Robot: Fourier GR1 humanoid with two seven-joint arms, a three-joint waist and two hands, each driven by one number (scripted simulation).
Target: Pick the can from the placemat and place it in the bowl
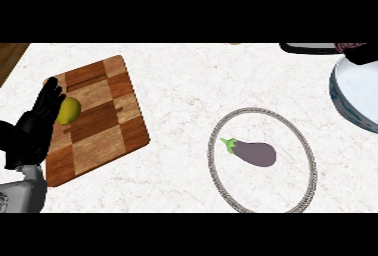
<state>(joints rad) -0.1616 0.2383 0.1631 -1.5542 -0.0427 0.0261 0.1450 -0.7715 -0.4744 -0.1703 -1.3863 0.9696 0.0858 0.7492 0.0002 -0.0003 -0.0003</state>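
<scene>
A red-striped can (347,47) is glimpsed against the black right hand (364,56), whose grip cannot be told; the white blue-rimmed bowl (353,97) lies just nearside of that hand.

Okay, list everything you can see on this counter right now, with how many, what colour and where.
counter: one, white marbled, fills the view
cutting board: one, brown checked wood, left
yellow fruit: one, on the board's left side, partly hidden
round placemat: one, white with grey rim, centre right
eggplant: one, purple with green stem, on the placemat
bowl: one, white and blue, cut off at the right edge
dark shape: one, black, top right edge, unidentifiable
left hand: black, open, beside the fruit
right hand: cannot tell
</scene>
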